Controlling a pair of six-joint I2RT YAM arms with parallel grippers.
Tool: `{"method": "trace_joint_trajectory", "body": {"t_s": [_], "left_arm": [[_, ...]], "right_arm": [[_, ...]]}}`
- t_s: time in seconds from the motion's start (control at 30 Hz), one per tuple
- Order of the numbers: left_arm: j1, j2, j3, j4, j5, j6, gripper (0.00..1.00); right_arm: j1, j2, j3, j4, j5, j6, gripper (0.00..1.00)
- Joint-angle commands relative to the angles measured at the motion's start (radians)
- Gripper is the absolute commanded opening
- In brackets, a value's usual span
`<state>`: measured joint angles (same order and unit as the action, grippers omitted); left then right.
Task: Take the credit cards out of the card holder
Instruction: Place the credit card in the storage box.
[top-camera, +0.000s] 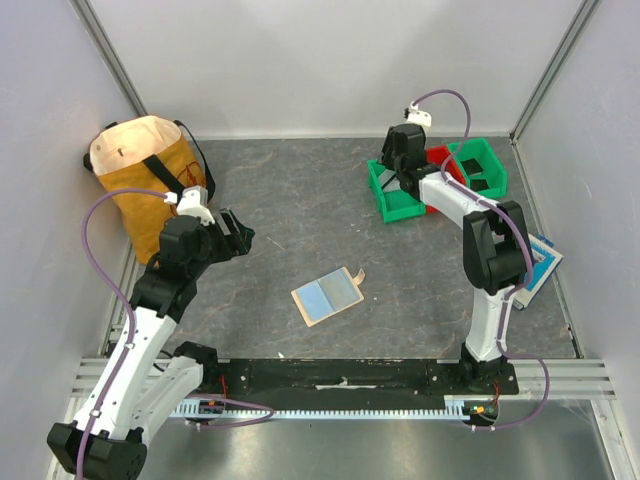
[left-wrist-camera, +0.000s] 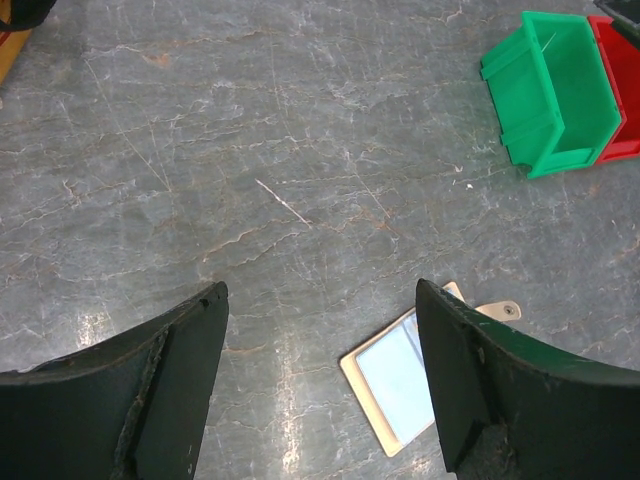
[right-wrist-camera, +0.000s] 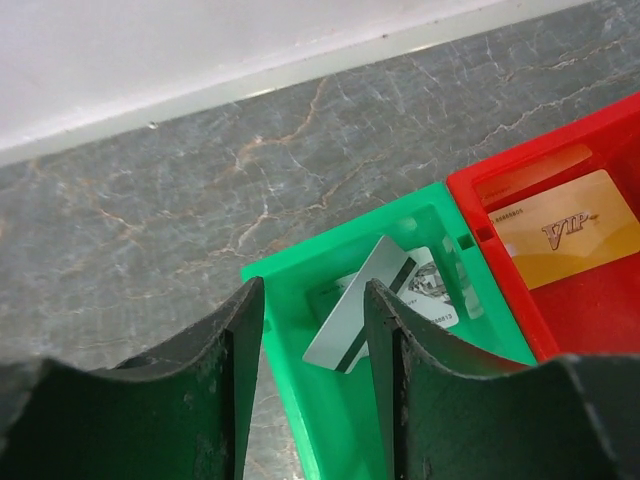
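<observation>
Over grey marbled tabletop, hovering with left gripper (left-wrist-camera: 320, 290) spread wide and empty near card holder (top-camera: 327, 296), lying unfolded mid-table. Hanging with right gripper (right-wrist-camera: 313, 290) parted, clasping nothing, above green bin (right-wrist-camera: 495, 325) holding grey credit card (right-wrist-camera: 358, 318); orange card (right-wrist-camera: 565, 228) lying in red bin (right-wrist-camera: 590, 310).

**My Three Cameras**

The top camera looks down from above and behind me over the whole counter (top-camera: 300, 190). My left wrist view, raised, shares the card holder (left-wrist-camera: 390, 385) and green bin (left-wrist-camera: 550, 95) with it. My right wrist view sits close over that bin.
</observation>
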<state>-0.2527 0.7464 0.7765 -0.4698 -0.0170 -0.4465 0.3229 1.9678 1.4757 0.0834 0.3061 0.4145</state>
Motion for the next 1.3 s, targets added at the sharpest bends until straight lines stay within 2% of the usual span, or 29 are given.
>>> {"method": "trace_joint_trajectory", "body": {"t_s": [0.0, 0.37, 0.7, 0.77, 0.9, 1.13, 1.27], "left_arm": [[0.01, 0.007, -0.006, 0.023, 0.012, 0.038, 0.81], [0.012, 0.016, -0.008, 0.023, 0.037, 0.037, 0.8], [0.013, 0.019, -0.01, 0.023, 0.043, 0.037, 0.8], [0.013, 0.019, -0.01, 0.023, 0.043, 0.04, 0.8], [0.013, 0.019, -0.008, 0.023, 0.045, 0.037, 0.8], [0.012, 0.021, -0.011, 0.025, 0.048, 0.037, 0.8], [0.013, 0.022, -0.013, 0.026, 0.051, 0.037, 0.8]], "right_arm": [[-0.002, 0.065, 0.115, -0.14, 0.002, -0.071, 0.53], [-0.002, 0.163, 0.176, -0.175, 0.014, -0.005, 0.56], [-0.001, 0.226, 0.221, -0.2, 0.05, 0.033, 0.53], [-0.002, 0.226, 0.219, -0.203, 0.065, 0.043, 0.49], [-0.005, 0.22, 0.221, -0.22, 0.094, 0.061, 0.34], [-0.018, 0.161, 0.15, -0.189, 0.088, 0.101, 0.03], [-0.027, 0.122, 0.115, -0.186, 0.073, 0.098, 0.0]]}}
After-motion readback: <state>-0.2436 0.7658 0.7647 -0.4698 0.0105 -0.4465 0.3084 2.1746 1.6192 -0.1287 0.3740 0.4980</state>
